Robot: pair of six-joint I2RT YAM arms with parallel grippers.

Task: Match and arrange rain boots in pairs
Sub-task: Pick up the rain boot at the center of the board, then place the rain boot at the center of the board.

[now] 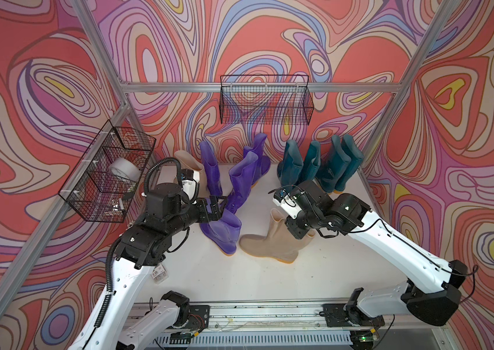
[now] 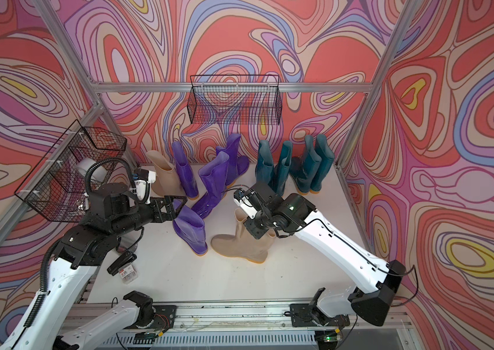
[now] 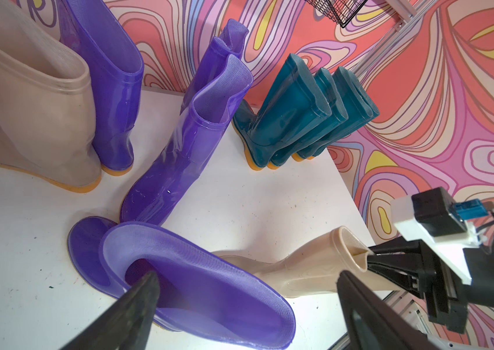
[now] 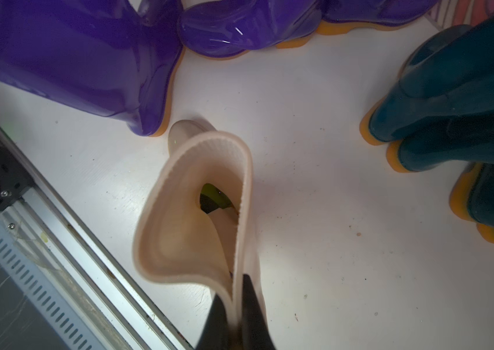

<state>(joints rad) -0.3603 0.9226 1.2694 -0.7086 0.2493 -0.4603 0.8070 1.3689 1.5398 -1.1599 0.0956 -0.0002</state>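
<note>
Gripping a glossy beige rubber rain boot [image 1: 270,244] by its cuff with the right tool [image 4: 235,315], mid-table.
Stands on its yellow-orange sole on the white table [image 1: 270,281], shaft upright, toe aimed at the left arm's side. Keeps company with a translucent purple rubber boot [image 3: 209,288] just beside, toe toward the back left, left tool [image 3: 247,275] spread wide at its cuff, grasping nothing. Counted: four purple, four dark teal boots [image 1: 318,166] upright in a back row, two beige, second beige boot [image 1: 188,162] back left.

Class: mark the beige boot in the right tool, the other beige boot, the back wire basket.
Held beige boot [image 1: 263,247]: a top view, foot.
Other beige boot [image 2: 164,174]: a top view, shaft.
Back wire basket [image 1: 266,106]: a top view, front mesh.
</note>
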